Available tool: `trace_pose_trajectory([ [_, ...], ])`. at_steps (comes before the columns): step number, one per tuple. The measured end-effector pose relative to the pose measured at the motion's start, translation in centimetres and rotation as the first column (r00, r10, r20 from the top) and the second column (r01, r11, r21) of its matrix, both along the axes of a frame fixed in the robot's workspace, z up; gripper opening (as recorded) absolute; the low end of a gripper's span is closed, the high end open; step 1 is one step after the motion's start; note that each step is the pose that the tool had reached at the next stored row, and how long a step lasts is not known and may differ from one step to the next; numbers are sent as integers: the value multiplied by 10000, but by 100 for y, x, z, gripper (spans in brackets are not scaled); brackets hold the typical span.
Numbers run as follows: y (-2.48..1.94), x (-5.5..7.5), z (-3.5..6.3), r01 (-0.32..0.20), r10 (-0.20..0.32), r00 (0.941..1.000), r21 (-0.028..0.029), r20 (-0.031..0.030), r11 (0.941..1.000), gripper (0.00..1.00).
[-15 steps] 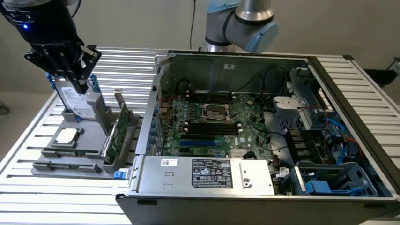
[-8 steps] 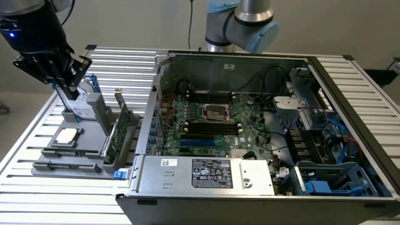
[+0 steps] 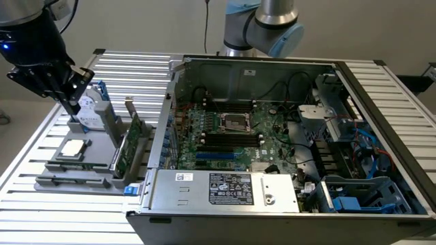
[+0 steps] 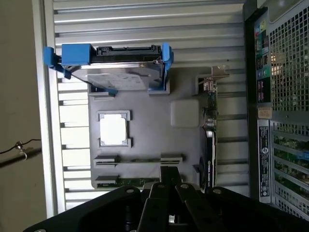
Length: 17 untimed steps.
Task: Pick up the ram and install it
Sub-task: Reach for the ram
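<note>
Gripper (image 3: 73, 118) hangs over the grey tray (image 3: 87, 139) at the exterior view's left, its fingers pressed together with nothing between them. From that side the tips line up with the hard drive (image 3: 94, 113) in its blue caddy, and their height above the tray is hard to judge. The wrist view looks straight down and places them instead near the ram (image 4: 137, 181), which lies on edge in a holder at the tray's far edge from the drive, past the processor (image 4: 114, 129). The expansion card (image 4: 210, 145) stands along the tray's side nearest the case (image 3: 166, 117). Only the exterior view looks into the open case, where black slots (image 3: 232, 139) flank the socket.
</note>
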State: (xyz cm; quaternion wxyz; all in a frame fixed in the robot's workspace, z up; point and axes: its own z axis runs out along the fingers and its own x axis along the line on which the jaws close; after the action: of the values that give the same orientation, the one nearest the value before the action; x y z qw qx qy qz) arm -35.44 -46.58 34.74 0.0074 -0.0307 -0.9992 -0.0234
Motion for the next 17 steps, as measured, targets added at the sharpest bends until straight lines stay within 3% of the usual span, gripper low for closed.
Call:
trace_pose_trajectory([
  [6, -11, -4, -19, -405, 405, 9992, -1, -66, 9992, 11],
  [17, -65, -78, -30, -839, 839, 9965, 1, -69, 9965, 11],
])
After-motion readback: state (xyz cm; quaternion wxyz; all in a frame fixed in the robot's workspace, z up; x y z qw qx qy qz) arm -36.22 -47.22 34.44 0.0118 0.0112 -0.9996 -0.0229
